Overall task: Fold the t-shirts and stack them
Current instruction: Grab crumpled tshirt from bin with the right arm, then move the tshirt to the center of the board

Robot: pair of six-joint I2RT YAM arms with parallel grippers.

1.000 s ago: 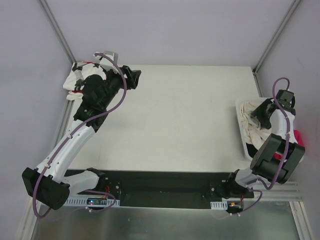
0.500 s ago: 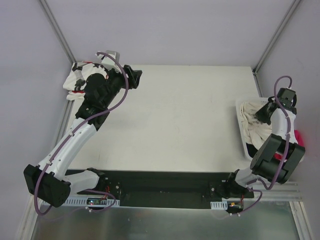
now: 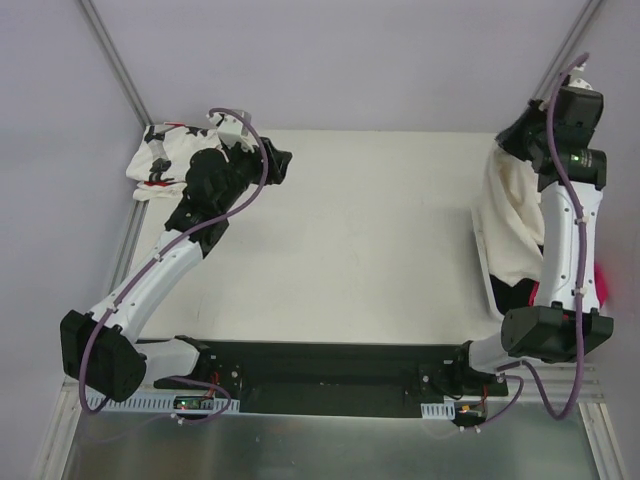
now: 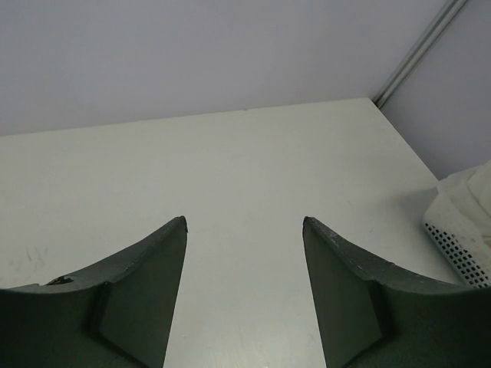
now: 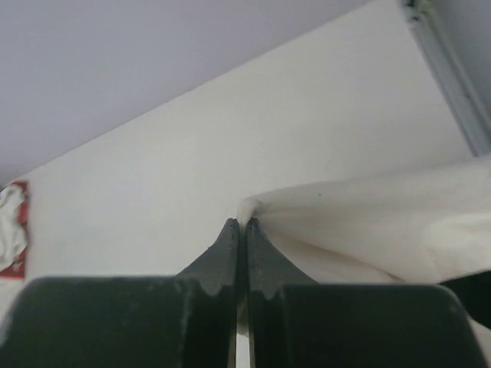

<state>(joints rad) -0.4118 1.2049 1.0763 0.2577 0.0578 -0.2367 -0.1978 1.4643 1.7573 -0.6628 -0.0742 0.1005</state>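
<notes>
A plain cream-white t-shirt [image 3: 515, 215] hangs in a long drape out of the basket at the right edge of the table. My right gripper [image 3: 507, 145] is raised high and shut on the shirt's top fold; in the right wrist view the jaws [image 5: 240, 224] pinch a tuft of that cloth [image 5: 368, 215]. The star-print t-shirt [image 3: 155, 160] lies folded at the table's back left corner, also seen at the edge of the right wrist view [image 5: 9, 230]. To the right of it my left gripper [image 3: 283, 163] hovers open over bare table, nothing between its fingers [image 4: 244, 221].
The white perforated basket [image 3: 484, 275] stands at the table's right edge, its corner showing in the left wrist view [image 4: 453, 245]. A pink cloth lies in it. Metal frame posts rise at both back corners.
My right gripper closed on the cream-white shirt in the basket and rose toward the back, pulling the cloth up. The left arm shifted slightly right, away from the star-print shirt.
</notes>
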